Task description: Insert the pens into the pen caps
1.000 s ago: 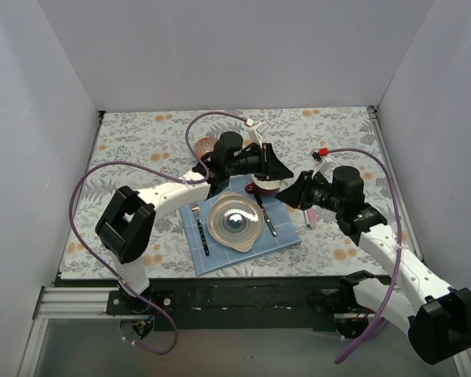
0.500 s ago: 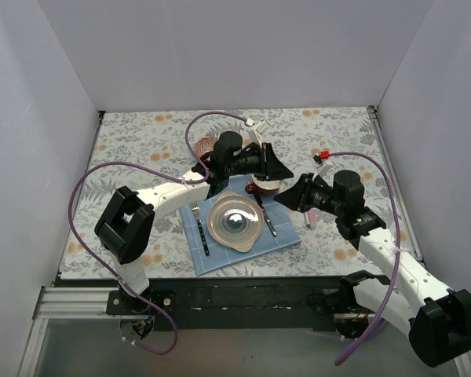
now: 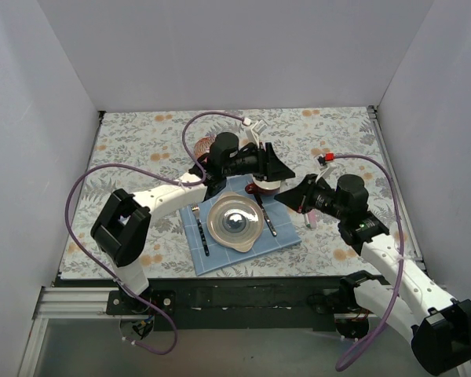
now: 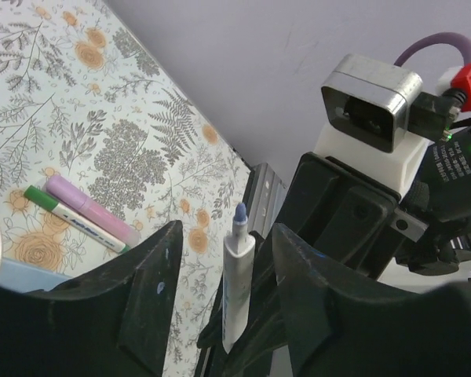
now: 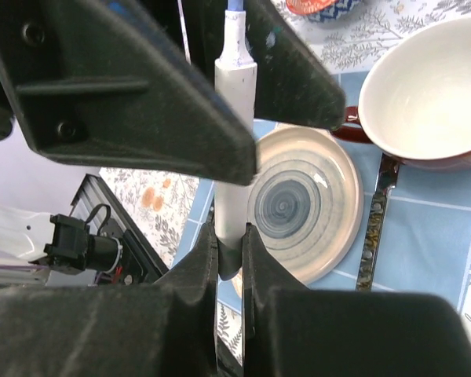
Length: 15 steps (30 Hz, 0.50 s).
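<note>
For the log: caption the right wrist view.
Right pincer grips white pen, tip inside the open left pincer.

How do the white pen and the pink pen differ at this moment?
The white pen is off the table, clamped in the right gripper; the pink pen lies free on the table. The white pen shows a bare purple tip; the pink pen shows no tip. Both are slim markers.

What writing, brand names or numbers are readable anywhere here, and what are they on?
No text here can be read.
Small blue print on the green-tipped pen: too small to read.
The white pen shows no marking.
</note>
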Motion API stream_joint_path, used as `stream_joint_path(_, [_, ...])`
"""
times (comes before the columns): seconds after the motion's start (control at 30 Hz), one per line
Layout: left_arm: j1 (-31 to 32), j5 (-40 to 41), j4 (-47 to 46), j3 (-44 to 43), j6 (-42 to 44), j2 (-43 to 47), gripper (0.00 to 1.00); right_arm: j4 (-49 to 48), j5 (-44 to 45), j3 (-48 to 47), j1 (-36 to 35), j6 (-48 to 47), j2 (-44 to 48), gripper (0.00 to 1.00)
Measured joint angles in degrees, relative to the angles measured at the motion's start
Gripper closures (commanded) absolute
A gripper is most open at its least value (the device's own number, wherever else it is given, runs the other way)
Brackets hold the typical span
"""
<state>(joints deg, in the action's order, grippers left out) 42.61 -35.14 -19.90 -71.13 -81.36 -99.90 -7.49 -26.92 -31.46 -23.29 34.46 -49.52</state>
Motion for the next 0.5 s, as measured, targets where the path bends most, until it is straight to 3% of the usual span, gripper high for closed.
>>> stream_joint_path(0.5, [0.0, -3.7, -11.0, 7.0, -3.7, 2.0, 0.65, -4.6, 3.9, 0.3, -0.1, 3.7, 1.2, 0.99])
